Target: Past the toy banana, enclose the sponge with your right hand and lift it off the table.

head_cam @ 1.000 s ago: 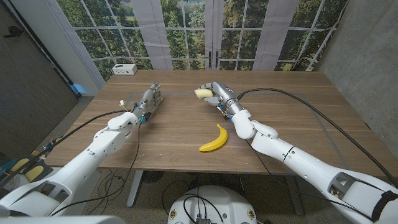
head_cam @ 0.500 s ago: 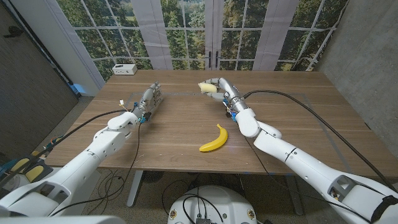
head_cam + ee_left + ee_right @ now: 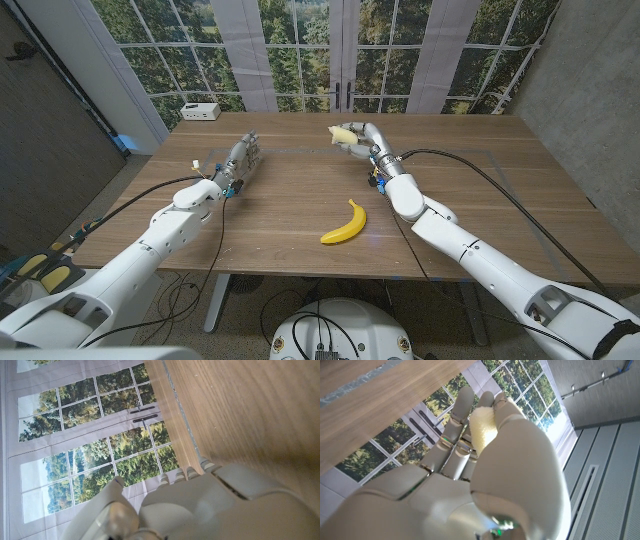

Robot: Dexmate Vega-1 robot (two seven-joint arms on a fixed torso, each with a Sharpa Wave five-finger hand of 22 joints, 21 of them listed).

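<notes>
My right hand (image 3: 360,138) grips a pale yellow sponge (image 3: 342,133) and holds it above the far middle of the table (image 3: 480,190). In the right wrist view the sponge (image 3: 481,427) shows wedged between the curled fingers (image 3: 460,415) and thumb of that hand (image 3: 485,475), clear of the wood. The toy banana (image 3: 344,223) lies on the table nearer to me, below the raised hand. My left hand (image 3: 241,159) is held above the table at the left with fingers together and nothing in it; its back (image 3: 200,505) shows in the left wrist view.
A small white box (image 3: 200,111) sits at the table's far left corner. Cables run from both arms across the wood. Windows stand behind the far edge.
My right hand has risen and moved farther back with the sponge in its grip. The banana and my left hand have stayed put.
</notes>
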